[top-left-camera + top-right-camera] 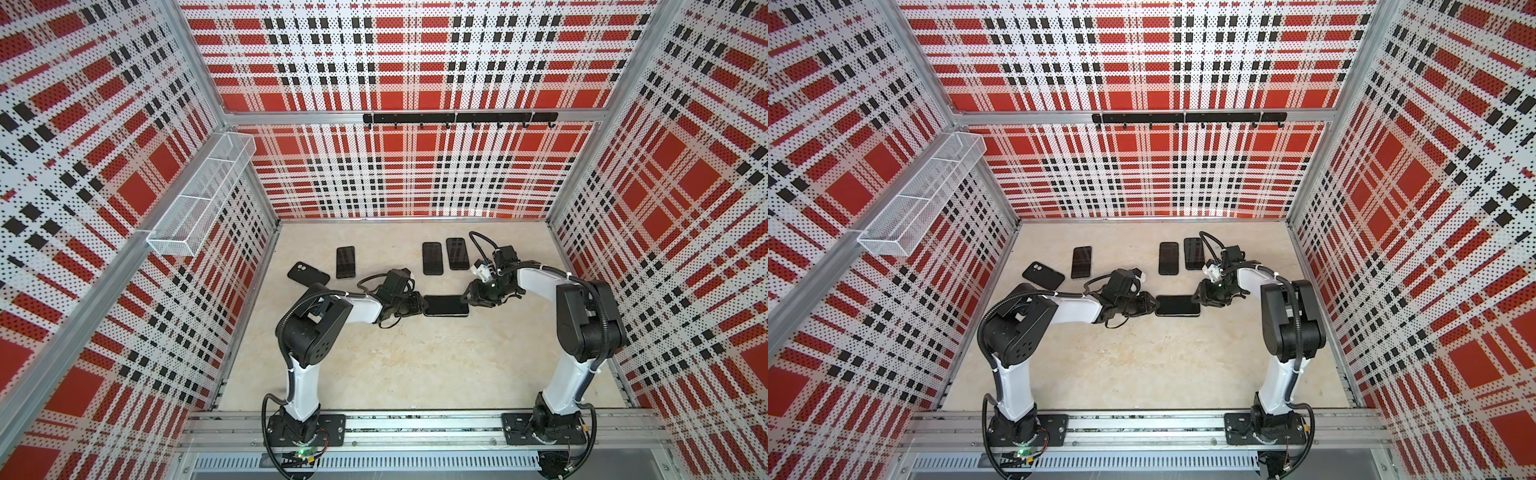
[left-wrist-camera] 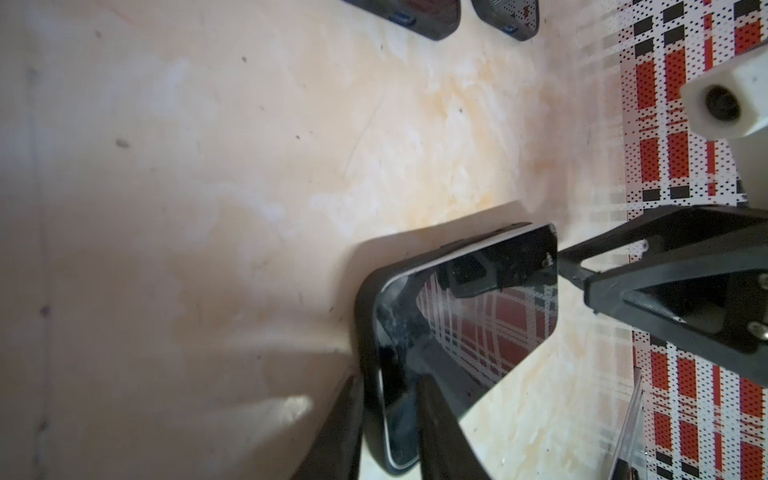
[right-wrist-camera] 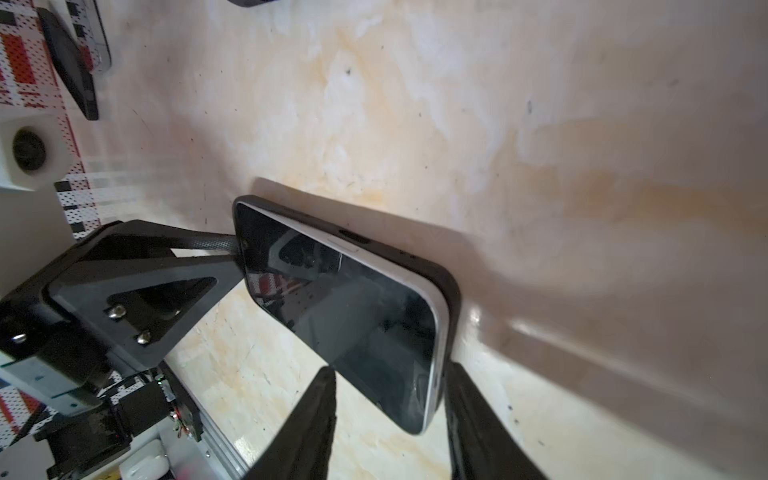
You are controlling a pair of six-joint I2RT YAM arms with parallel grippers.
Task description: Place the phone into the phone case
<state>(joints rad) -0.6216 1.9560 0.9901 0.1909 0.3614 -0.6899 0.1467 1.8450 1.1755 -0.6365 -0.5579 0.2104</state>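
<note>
In both top views the phone (image 1: 446, 305) (image 1: 1177, 305) lies screen up at mid-table, between my two grippers. It sits in a black phone case (image 2: 368, 316) (image 3: 451, 291), and its silver rim shows above the case lip along one long side. My left gripper (image 1: 419, 307) (image 2: 390, 382) is part open at the left end, one finger behind the case and one on the screen (image 2: 478, 316). At the right end my right gripper (image 1: 467, 300) (image 3: 390, 370) straddles the phone (image 3: 353, 316), open, with a gap beside one finger.
Three more dark phones (image 1: 345, 262) (image 1: 432, 257) (image 1: 457, 253) and a spare black case (image 1: 308, 274) lie farther back on the beige table. A wire basket (image 1: 199, 199) hangs on the left wall and a hook rail (image 1: 457, 118) on the back wall.
</note>
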